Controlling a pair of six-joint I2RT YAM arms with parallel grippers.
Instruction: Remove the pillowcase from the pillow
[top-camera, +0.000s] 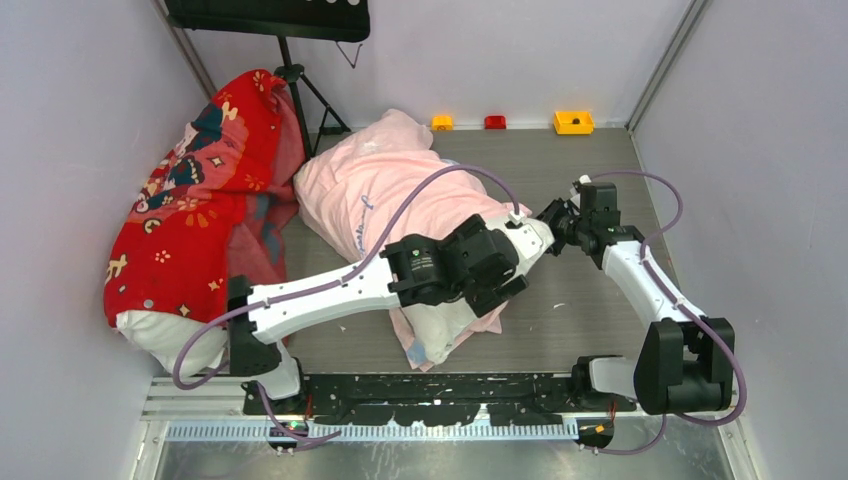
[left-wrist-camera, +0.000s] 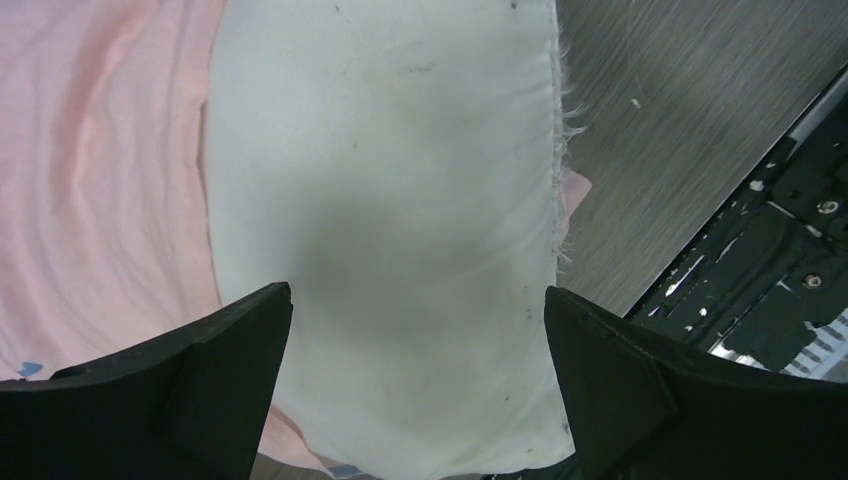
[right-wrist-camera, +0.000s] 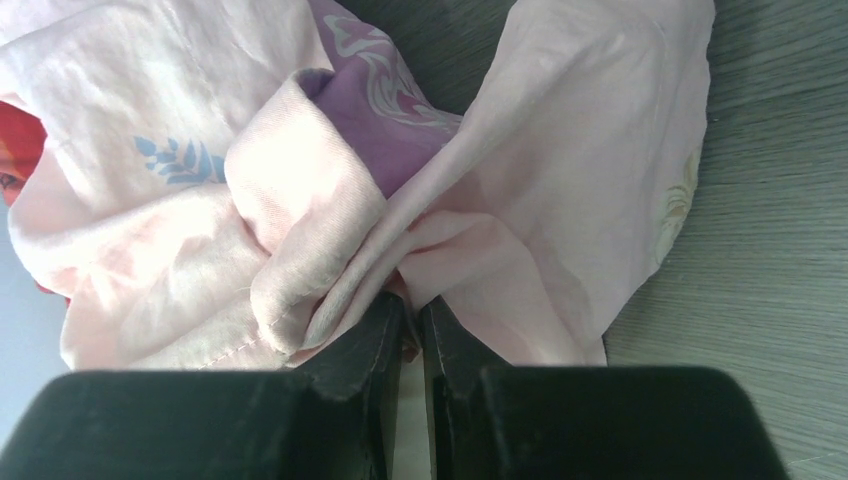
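Where pillowcase (top-camera: 340, 185) ends, pillow (left-wrist-camera: 400, 150) points nearward.

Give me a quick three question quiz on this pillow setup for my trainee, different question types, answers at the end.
1. True or false: the right jaws are shut on the pillowcase.
2. What lies directly under the open left jaws? A, the bare white pillow; B, a towel; C, a cardboard box.
3. Fill in: the red patterned pillow lies to the robot's ___ of the pillowcase.

Key: 1 true. 2 A. 3 left.
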